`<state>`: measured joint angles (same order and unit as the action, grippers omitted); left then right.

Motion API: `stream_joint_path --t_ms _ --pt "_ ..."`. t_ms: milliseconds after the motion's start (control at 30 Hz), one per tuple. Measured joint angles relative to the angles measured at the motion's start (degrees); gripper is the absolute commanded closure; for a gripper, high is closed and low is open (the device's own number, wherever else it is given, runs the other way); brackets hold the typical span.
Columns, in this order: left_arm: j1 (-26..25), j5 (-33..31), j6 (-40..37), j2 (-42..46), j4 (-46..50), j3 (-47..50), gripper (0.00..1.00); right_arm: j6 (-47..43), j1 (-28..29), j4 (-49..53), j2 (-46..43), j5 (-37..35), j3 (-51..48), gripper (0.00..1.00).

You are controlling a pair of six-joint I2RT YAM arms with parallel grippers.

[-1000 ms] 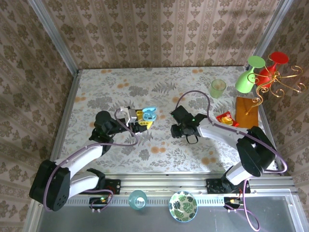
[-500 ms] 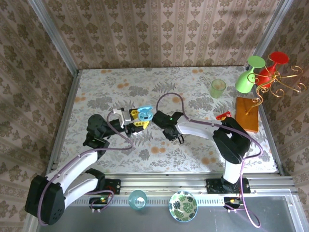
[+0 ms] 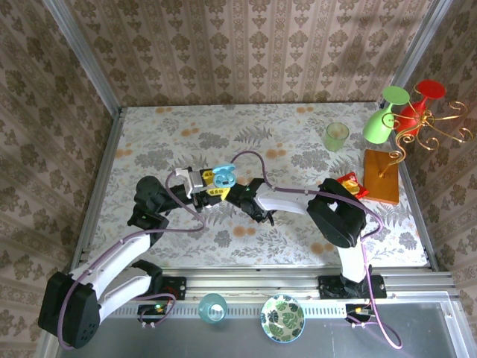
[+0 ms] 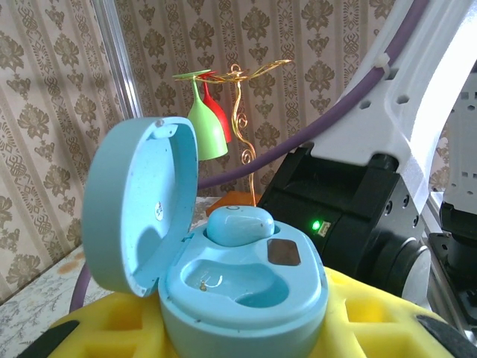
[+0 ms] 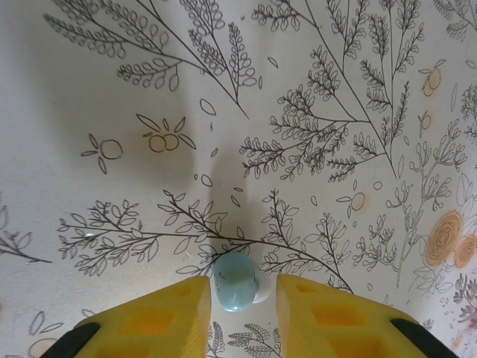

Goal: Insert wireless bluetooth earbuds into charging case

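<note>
Charging case (image 4: 246, 302) — lid open, one earbud (image 4: 238, 224) seated — pinched by left fingers (image 4: 387, 335); right fingers (image 5: 160, 321) straddle second earbud (image 5: 235, 281), grip unclear.

Teal case (image 4: 246, 302) open; earbud (image 4: 240, 224) seated; second earbud (image 5: 235, 282) between right fingers.

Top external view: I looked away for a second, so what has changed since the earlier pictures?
The right gripper turned and dipped toward the table, an earbud between its jaws. The left gripper, gripping the open case, edged slightly left. The tumbler and bowl stayed put.
</note>
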<state>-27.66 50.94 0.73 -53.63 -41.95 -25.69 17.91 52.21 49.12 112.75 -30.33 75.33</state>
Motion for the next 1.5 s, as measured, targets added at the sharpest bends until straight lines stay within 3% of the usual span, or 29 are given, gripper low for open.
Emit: stream_joint_path --t_ms 1067,1267,1500 --pt "0.0 0.0 -0.6 -0.1 0.2 0.0 0.77 -0.4 0.1 -0.3 2.0 -0.8 -0.5 0.79" --pt "0.0 -0.5 -0.8 -1.6 -0.1 0.0 0.77 -0.2 -2.1 -4.4 -8.7 2.8 -6.7 0.79" --pt "0.0 -2.0 -0.7 -4.5 -2.4 0.0 0.78 0.3 -9.7 -13.1 -30.1 15.5 -14.3 0.79"
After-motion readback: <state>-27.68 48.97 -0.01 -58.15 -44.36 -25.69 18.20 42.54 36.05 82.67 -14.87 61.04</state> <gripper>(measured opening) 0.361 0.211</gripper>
